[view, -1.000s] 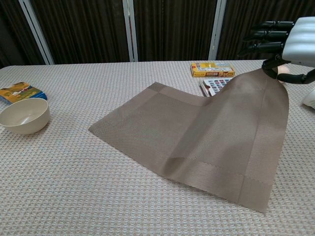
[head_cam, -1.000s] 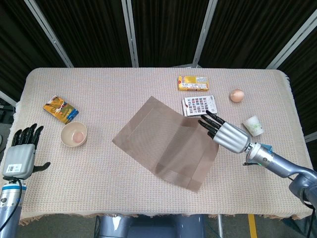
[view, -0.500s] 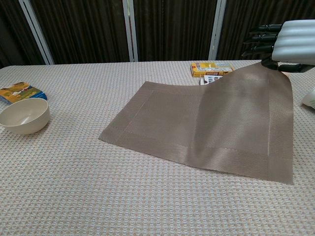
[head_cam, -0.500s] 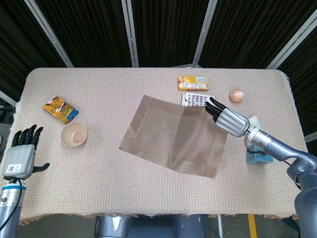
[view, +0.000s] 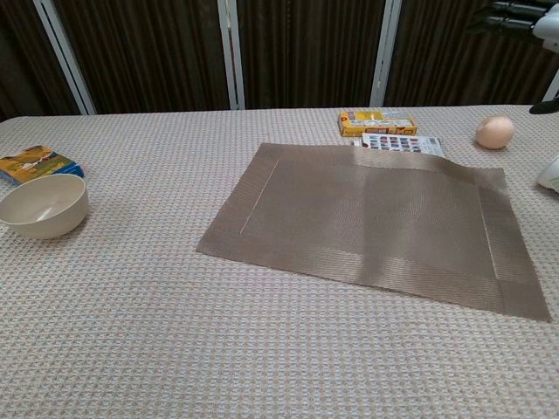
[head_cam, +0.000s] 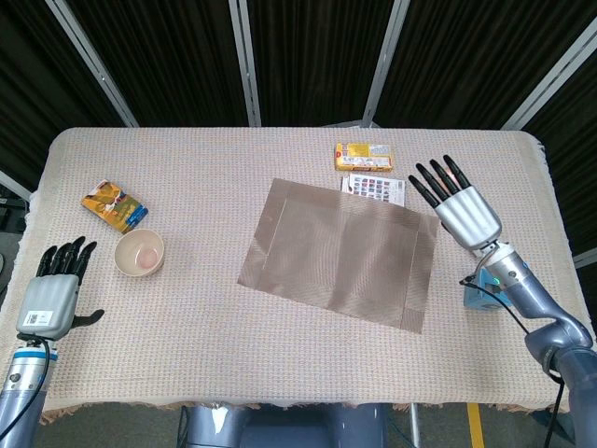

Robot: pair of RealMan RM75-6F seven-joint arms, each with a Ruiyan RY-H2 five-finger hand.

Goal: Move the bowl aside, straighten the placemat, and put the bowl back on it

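The placemat [head_cam: 340, 263] lies flat at the centre of the table [head_cam: 280, 369], its far edge overlapping a colourful card [head_cam: 373, 187] — the bowl [head_cam: 139, 252] sits well apart at centre left, near a yellow-blue packet [head_cam: 115, 206]. The right hand [head_cam: 460, 204] hovers at centre right, fingers spread and holding nothing, just off the mat's right edge. The left hand [head_cam: 54, 297] hovers at lower left — fingers apart, empty.

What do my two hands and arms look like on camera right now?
Both hands have black fingers on a silver-grey metal palm shell. The left hand carries a small white label with dark print on its back, above a grey-blue forearm. The right hand has a ribbed silver back and joins a smooth grey-blue arm, with a small green light at the wrist.
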